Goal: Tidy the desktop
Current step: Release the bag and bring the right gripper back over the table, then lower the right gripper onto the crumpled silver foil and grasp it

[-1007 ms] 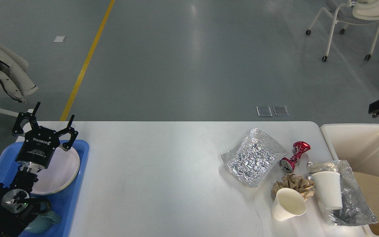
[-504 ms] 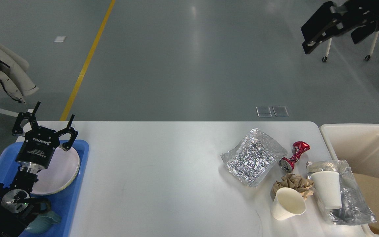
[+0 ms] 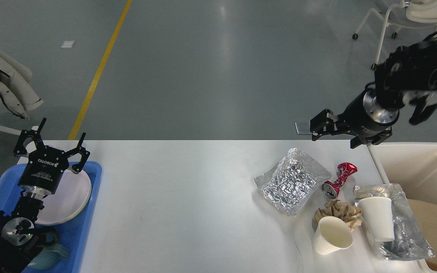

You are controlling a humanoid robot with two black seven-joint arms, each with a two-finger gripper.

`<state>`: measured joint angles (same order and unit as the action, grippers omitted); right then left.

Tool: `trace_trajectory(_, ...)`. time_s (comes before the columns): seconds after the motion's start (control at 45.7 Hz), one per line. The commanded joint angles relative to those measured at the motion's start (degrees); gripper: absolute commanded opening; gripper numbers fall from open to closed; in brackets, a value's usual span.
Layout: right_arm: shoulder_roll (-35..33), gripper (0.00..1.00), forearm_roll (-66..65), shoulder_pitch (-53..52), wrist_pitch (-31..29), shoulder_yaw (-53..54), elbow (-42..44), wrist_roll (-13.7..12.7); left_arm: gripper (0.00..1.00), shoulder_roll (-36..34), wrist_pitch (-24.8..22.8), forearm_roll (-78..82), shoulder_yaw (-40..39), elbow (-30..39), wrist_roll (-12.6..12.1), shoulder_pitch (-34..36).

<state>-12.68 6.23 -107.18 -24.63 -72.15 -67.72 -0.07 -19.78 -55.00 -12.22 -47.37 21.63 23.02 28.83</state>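
The white desktop (image 3: 188,204) carries litter at its right end: a crinkled silver foil bag (image 3: 292,182), a crushed red can (image 3: 338,178), a crumpled brown paper (image 3: 340,211), a paper cup on its side (image 3: 332,235), and an upturned paper cup (image 3: 378,218) on a clear plastic bag (image 3: 406,231). My right gripper (image 3: 340,134) hangs open and empty over the desktop's far right edge, above the can and foil bag. My left gripper (image 3: 63,128) is open and empty over the blue tray's far end.
A blue tray (image 3: 87,227) at the left edge holds a pale plate (image 3: 70,193) and a teal cup (image 3: 51,253). A cream bin (image 3: 423,167) with cardboard (image 3: 431,218) inside stands against the desktop's right end. A wheeled chair (image 3: 404,19) stands far right.
My right arm has swung down from the upper right corner to the desktop's far right edge, beside the bin. The left arm and the litter have not moved.
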Motion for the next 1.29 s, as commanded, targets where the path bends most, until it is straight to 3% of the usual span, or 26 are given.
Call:
trace_trajectory(0.0,4.58,1.00,6.86,14.00,6.61,0.96,8.99,-2.82,0.97,0.00,0.00,0.00,0.00,-0.01,0.00,0.00)
trace_trajectory(0.328,5.64,1.00,7.13,26.32,14.87,7.02,14.89,-4.67,0.97,0.00,0.00,0.00,0.08,-0.01,0.09,0.00)
trace_trajectory(0.526,5.65,0.87,6.25,34.14,16.90,11.51,22.10,-5.64,0.97,0.00,0.00,0.00,0.08,-0.01,0.09,0.00)
trace_trajectory(0.635,5.91,0.64,6.16,37.57,17.16,12.30,25.71,-5.73,0.97,0.00,0.00,0.00,0.00,-0.01,0.09,0.00)
trace_trajectory(0.701,6.17,0.44,6.07,38.10,17.78,13.00,25.80,-5.73,0.97,0.00,0.00,0.00,0.00,-0.01,0.09,0.00)
trace_trajectory(0.766,6.35,0.34,5.99,38.54,18.04,13.09,25.80,-5.64,0.97,0.00,0.00,0.00,0.08,-0.01,0.09,0.00)
trace_trajectory(0.788,6.44,0.22,5.99,38.71,18.04,13.09,25.80,-5.64,0.97,0.00,0.00,0.00,0.00,-0.01,0.09,0.00)
trace_trajectory(0.81,6.44,0.02,5.99,38.80,17.95,13.09,25.80,-5.47,0.97,0.00,0.00,0.00,0.08,-0.01,0.09,0.00)
trace_trajectory(0.832,6.44,0.00,5.99,38.89,17.95,13.09,25.88,-5.46,0.97,0.00,0.00,0.00,0.08,-0.01,0.09,0.00)
trace_trajectory(1.161,6.52,0.00,6.16,38.28,17.87,14.67,25.01,-5.29,0.97,0.00,0.00,0.00,-0.01,-0.01,0.09,0.00)
trace_trajectory(1.27,5.47,0.00,6.25,33.11,16.99,13.89,20.71,-5.20,0.97,0.00,0.00,0.00,-0.01,-0.01,0.09,0.00)
